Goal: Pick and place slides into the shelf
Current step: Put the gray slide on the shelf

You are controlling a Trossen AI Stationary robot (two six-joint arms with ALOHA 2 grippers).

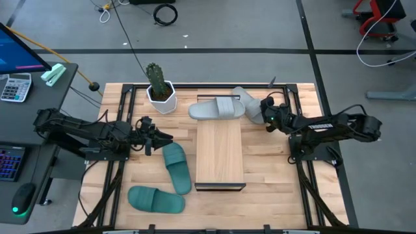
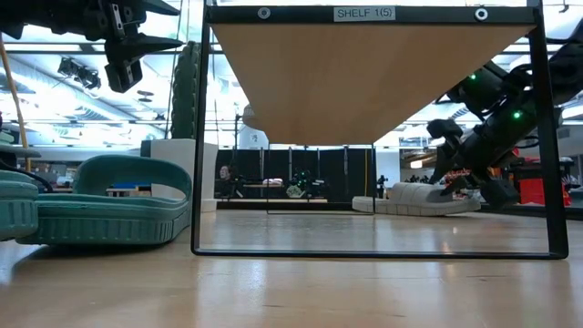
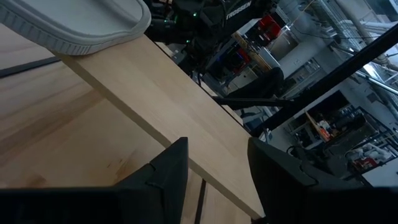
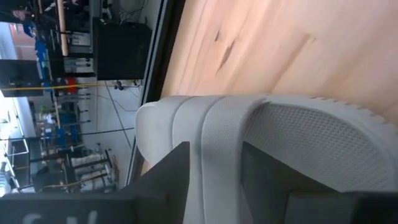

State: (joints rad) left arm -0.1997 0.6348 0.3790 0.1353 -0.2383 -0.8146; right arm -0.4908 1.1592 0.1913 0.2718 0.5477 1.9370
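Observation:
The shelf [image 1: 220, 155], a light plank on a thin dark frame, stands mid-table. One grey slide [image 1: 218, 108] lies on top of it at its far end. A second grey slide [image 1: 250, 104] lies behind it to the right, with my right gripper [image 1: 268, 118] closing on it. Two teal slides [image 1: 177, 168] [image 1: 155, 199] lie flat left of the shelf. My left gripper [image 1: 156, 138] hangs open above the table by the nearer-to-shelf teal slide [image 2: 109, 205], nothing between its fingers [image 3: 168, 171]. My right gripper has the grey slide's strap between its two fingers, one finger [image 4: 270, 177] over the textured face and the other on the outer side. It comes slanting down from the table's right. The slide [image 2: 419, 199] rests on the table.
A cactus in a white pot [image 1: 159, 90] stands at the far left of the table. The space under the shelf plank [image 2: 364, 219] shows open in the low view. A desk with a keyboard and calculator [image 1: 16, 88] stands off the table's left edge.

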